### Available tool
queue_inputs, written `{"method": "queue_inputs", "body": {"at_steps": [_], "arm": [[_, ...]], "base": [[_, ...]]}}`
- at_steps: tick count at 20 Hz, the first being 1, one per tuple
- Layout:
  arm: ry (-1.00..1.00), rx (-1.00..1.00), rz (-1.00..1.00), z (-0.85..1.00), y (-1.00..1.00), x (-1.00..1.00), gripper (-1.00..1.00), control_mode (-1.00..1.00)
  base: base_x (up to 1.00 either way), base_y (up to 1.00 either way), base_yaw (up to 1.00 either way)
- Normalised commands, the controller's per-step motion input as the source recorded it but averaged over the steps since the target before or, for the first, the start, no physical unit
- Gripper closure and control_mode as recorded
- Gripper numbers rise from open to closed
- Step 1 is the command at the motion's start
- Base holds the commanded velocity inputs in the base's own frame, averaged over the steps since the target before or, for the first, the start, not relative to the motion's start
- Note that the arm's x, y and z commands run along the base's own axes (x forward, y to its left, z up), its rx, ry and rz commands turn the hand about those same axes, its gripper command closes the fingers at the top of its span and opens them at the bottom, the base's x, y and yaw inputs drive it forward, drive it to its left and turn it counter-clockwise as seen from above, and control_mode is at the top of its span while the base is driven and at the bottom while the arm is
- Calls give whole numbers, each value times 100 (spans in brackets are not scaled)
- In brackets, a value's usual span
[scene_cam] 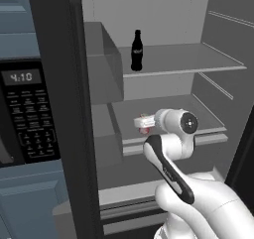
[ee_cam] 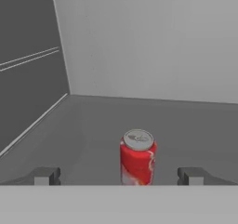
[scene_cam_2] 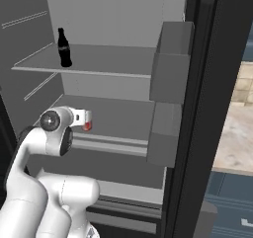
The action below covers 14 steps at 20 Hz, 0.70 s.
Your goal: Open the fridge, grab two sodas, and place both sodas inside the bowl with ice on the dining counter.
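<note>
Soda (ee_cam: 138, 157) upright between spread tool (ee_cam: 120, 175) fingertips.

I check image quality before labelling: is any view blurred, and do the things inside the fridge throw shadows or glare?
Hand view: sharp, soda can shows only a soft highlight and faint shadow. Left base view: even flat light, dark bottle casts no clear shadow. Right base view: equally flat, no glare, slightly soft edges.
</note>
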Motion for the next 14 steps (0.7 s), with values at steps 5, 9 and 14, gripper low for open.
{"method": "queue_inputs", "body": {"at_steps": [5,9,14], "arm": [[-2,0,0,-29,-13,3,-100,-100],[0,0,0,-23,0,11,-100,-100],[0,0,0,-13,0,18,-100,-100]], "base": [[0,0,0],[0,0,0],[0,0,0]]}}
